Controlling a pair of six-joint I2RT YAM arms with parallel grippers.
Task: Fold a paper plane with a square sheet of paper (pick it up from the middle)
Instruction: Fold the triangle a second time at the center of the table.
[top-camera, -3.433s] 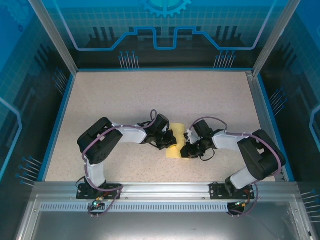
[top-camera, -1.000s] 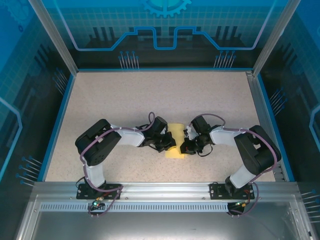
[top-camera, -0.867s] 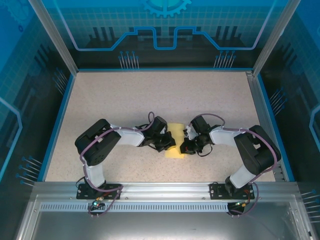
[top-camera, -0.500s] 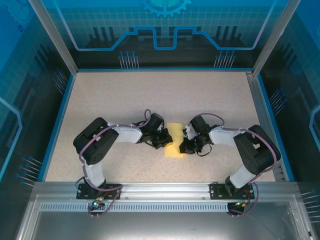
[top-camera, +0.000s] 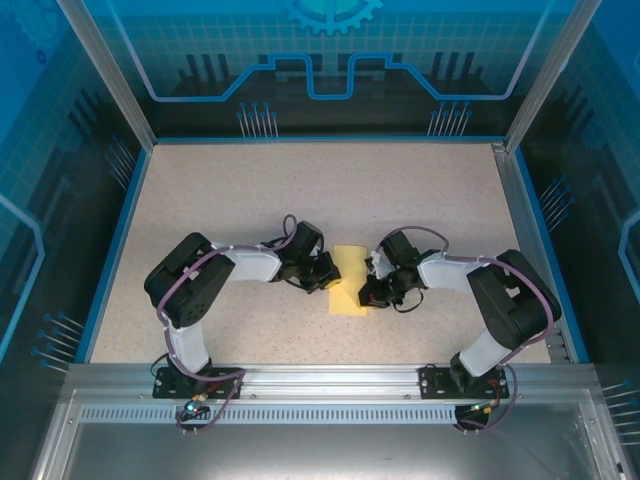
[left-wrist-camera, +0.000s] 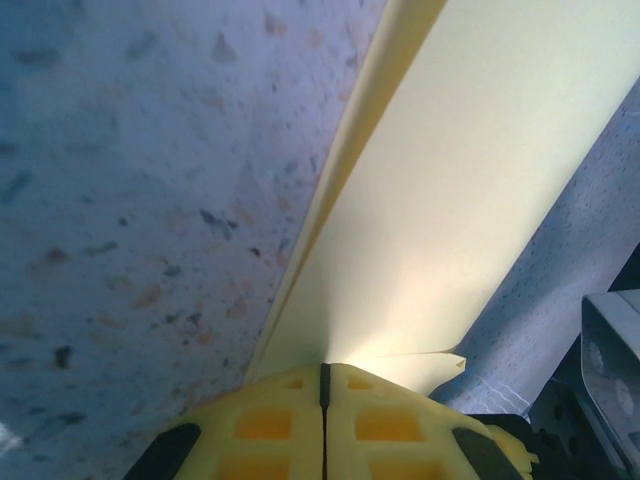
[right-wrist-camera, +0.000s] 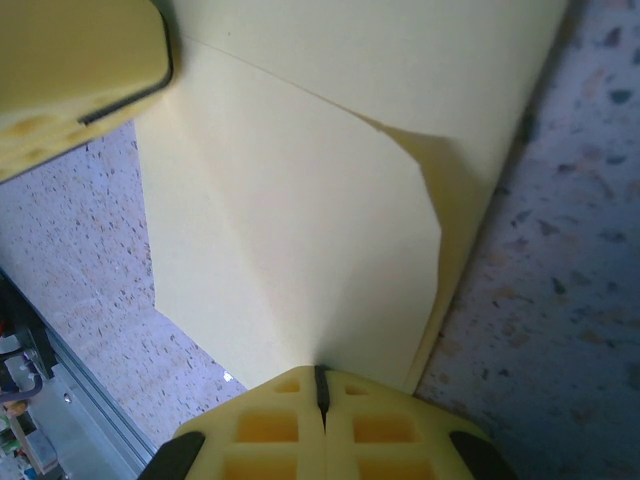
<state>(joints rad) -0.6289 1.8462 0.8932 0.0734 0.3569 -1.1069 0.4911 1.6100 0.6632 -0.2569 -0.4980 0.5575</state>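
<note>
The pale-yellow square sheet of paper (top-camera: 350, 275), partly folded with layered flaps, lies at mid-table between both arms. My left gripper (top-camera: 328, 274) is shut on its left edge. In the left wrist view the closed yellow fingertips (left-wrist-camera: 322, 370) pinch the sheet (left-wrist-camera: 440, 190), and a crease runs out from their seam. My right gripper (top-camera: 369, 291) is shut on the right edge. In the right wrist view its tips (right-wrist-camera: 320, 373) clamp the paper (right-wrist-camera: 300, 210), which shows a diagonal folded flap. A left finger (right-wrist-camera: 75, 75) sits on the left edge.
The speckled beige tabletop (top-camera: 250, 200) is ringed by a blue rim and clear enclosure walls (top-camera: 120, 110). An aluminium rail (top-camera: 320, 375) carrying both arm bases runs along the near edge. Both forearms lie low over the table on either side of the paper.
My left gripper has slid a little left and towards the far side, uncovering more of the paper's left part. The right gripper has stayed nearly still.
</note>
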